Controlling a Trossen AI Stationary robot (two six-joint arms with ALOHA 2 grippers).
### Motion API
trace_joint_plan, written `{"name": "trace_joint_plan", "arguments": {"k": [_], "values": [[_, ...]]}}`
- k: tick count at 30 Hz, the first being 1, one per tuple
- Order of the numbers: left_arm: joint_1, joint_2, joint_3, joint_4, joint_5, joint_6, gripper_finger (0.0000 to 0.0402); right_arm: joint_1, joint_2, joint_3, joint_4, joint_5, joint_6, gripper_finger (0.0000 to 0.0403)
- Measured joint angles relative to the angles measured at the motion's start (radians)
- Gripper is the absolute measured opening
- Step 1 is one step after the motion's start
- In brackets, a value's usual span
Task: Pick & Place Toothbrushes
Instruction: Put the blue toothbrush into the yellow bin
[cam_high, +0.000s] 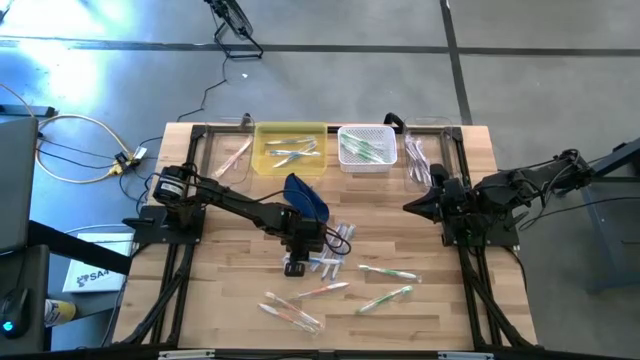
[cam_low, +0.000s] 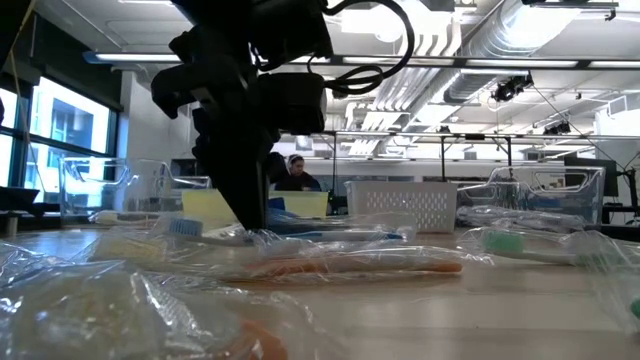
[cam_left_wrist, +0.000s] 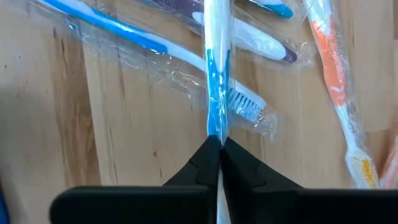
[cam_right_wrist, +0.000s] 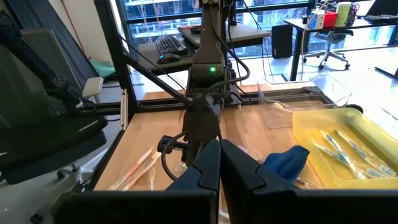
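Observation:
Several wrapped toothbrushes lie loose on the wooden table (cam_high: 230, 300), among them an orange one (cam_left_wrist: 336, 81), a green one (cam_high: 385, 298) and a blue one (cam_left_wrist: 155, 46). My left gripper (cam_left_wrist: 217, 142) stands over this pile near the table's middle (cam_high: 297, 262) and is shut on a blue-and-white toothbrush (cam_left_wrist: 214, 68). More toothbrushes lie in the yellow bin (cam_high: 290, 148) and the white basket (cam_high: 366, 148). My right gripper (cam_right_wrist: 219, 155) is shut on nothing. It waits raised at the table's right side (cam_high: 415, 205). My left gripper pinches the blue-and-white toothbrush between its two fingertips, at the blue stretch of its handle (cam_left_wrist: 216, 127). The fingers slant down from above. The toothbrush runs on ahead of the tips, in line with the gap, across another wrapped blue toothbrush. Whether it is lifted I cannot tell.
A dark blue pouch (cam_high: 307, 195) lies just beyond the pile, toward the bins. Clear bins stand at the far left (cam_high: 230, 150) and far right (cam_high: 425, 150) of the table. Bare wood shows at the table's near left.

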Motion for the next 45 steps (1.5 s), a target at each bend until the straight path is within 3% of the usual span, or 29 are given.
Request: {"name": "trace_joint_plan", "arguments": {"k": [17,23,31,38,45], "values": [[0.0,-0.052,-0.001,-0.014,0.054,0.016,0.0,0.0,0.0,0.001,-0.001,-0.023,-0.003,0.0002],[0.001,-0.138,-0.001,-0.022,-0.008,0.027,0.0,0.0,0.0,0.001,-0.002,-0.027,-0.003,0.0002],[0.005,-0.293,0.0,-0.078,-0.163,0.078,0.0,0.0,0.0,0.001,0.0,-0.027,0.016,0.0002],[0.099,-0.429,-0.001,-0.167,-0.26,0.157,0.0,0.0,0.005,0.001,0.01,-0.023,0.005,0.0002],[0.296,-0.49,0.0,-0.197,-0.274,0.301,0.0,0.0,0.029,0.001,0.061,-0.02,-0.013,0.0002]]}}
